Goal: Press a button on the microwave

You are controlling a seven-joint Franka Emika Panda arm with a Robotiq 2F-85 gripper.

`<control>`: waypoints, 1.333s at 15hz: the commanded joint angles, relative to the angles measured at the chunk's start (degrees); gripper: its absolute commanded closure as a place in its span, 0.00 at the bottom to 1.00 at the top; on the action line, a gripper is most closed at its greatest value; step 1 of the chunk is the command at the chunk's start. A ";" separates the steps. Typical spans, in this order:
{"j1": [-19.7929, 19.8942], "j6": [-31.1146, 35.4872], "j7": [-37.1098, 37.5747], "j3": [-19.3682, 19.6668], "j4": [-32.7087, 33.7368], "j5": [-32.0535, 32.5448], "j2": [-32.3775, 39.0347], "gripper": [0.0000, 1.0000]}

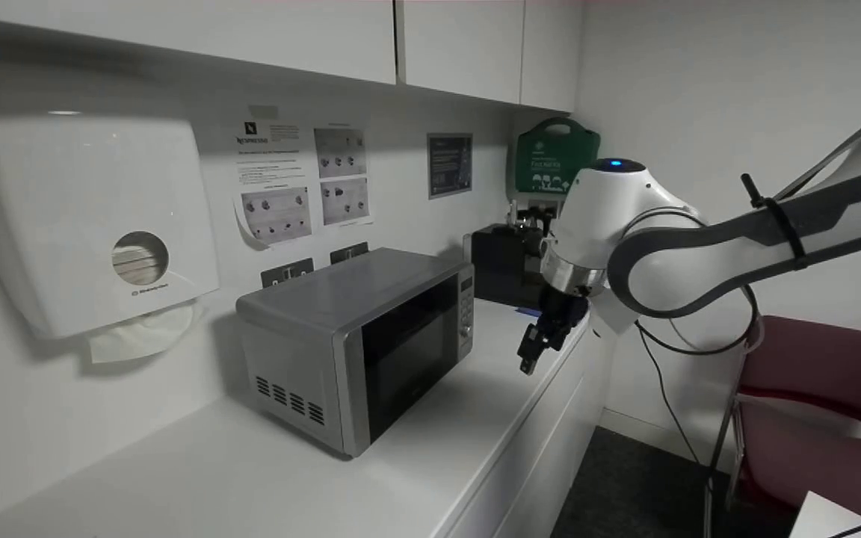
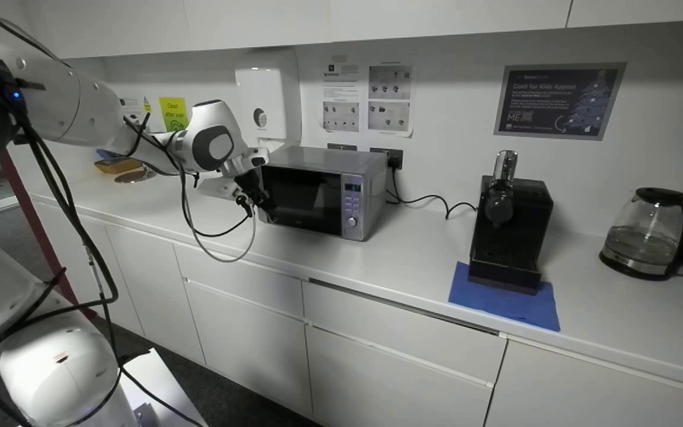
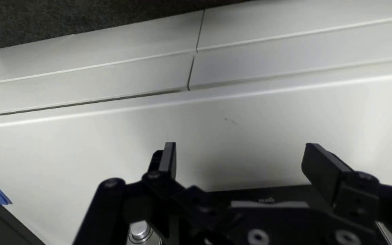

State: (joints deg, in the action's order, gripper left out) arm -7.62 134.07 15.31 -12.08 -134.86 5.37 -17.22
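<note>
The silver-grey microwave (image 1: 371,280) stands on the white counter and also shows in an exterior view (image 2: 332,157). Its door has a dark glass window (image 2: 300,198). The control panel (image 2: 352,204), with small buttons, a lit display and a round knob, is beside the window. My gripper (image 1: 531,355) is in front of the microwave, apart from it, pointing down. In an exterior view the gripper (image 2: 266,207) overlaps the window's left part. In the wrist view the fingers (image 3: 239,149) are wide apart with nothing between them. The knob (image 3: 139,230) shows at the bottom; the buttons are hidden there.
A black coffee machine (image 2: 510,237) stands on a blue cloth (image 2: 501,308), with a glass kettle (image 2: 644,237) beyond. A white wall dispenser (image 1: 94,217) hangs beside the microwave. Upper cabinets (image 1: 460,52) overhang the counter (image 2: 407,261). Cables hang from the arm.
</note>
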 commanded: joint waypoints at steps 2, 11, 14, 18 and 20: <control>0.11 6.48 8.04 -0.44 1.26 -6.76 2.20 0.00; 4.42 18.48 20.24 2.56 1.56 -14.06 4.94 0.00; 5.69 21.51 25.64 3.22 1.32 -15.55 4.97 0.00; 6.50 24.58 35.49 2.74 1.19 -17.13 5.19 0.00; 5.70 22.16 32.07 3.51 0.78 -15.77 4.63 0.00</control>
State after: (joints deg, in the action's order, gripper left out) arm -1.90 156.25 47.59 -8.64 -134.09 -10.24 -12.59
